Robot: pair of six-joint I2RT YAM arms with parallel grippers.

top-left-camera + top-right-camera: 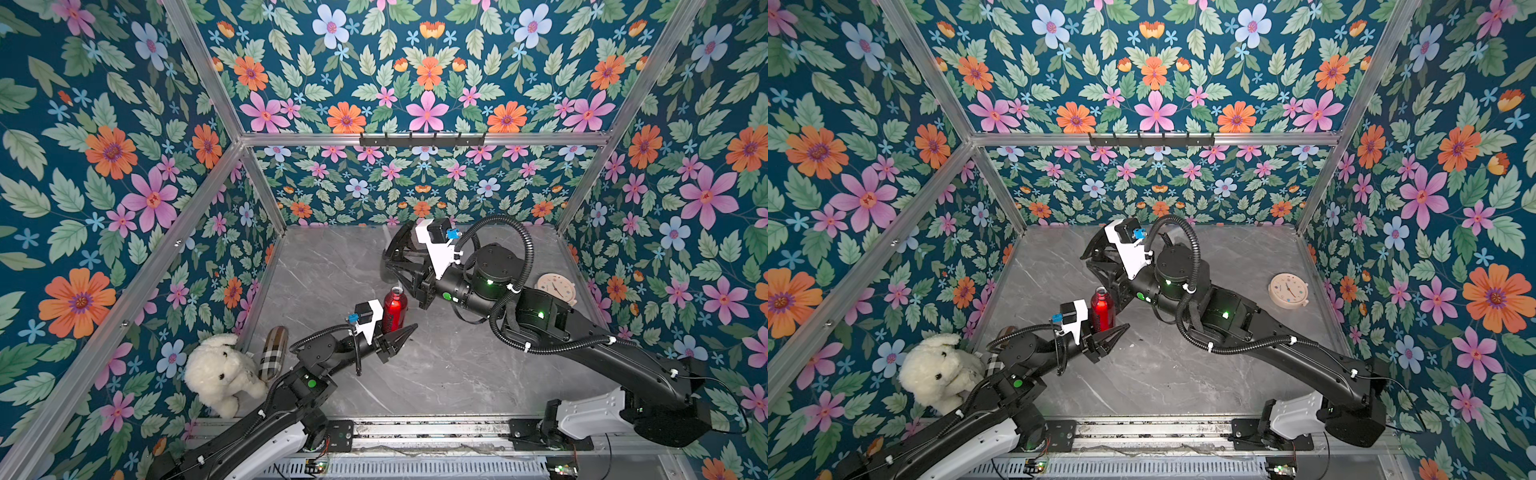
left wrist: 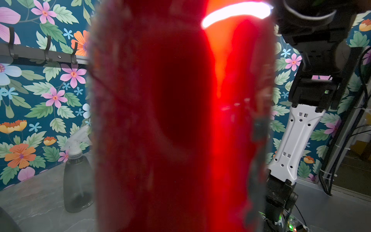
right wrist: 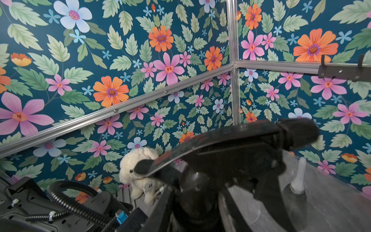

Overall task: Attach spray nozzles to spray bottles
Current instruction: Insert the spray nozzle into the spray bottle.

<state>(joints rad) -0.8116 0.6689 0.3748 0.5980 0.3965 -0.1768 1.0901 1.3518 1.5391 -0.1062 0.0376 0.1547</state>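
A slim red spray bottle [image 1: 393,305] [image 1: 1101,307] stands upright mid-table with its neck open. My left gripper [image 1: 409,330] [image 1: 1121,329] is shut on its lower part, and the red body [image 2: 180,120] fills the left wrist view. My right gripper [image 1: 386,253] [image 1: 1090,253] hovers behind and above the bottle, shut on the black spray nozzle [image 3: 241,152] at its collar. A smoky-grey spray bottle [image 2: 77,180] [image 3: 297,192] stands near the back wall with a whitish-clear nozzle [image 2: 78,138] on its neck.
A white plush toy [image 1: 222,374] and a plaid oblong case [image 1: 274,353] lie at the front left corner. A round beige clock [image 1: 1288,290] lies by the right wall. A black hook rail [image 1: 422,140] hangs on the back wall above the grey marble table [image 1: 457,365].
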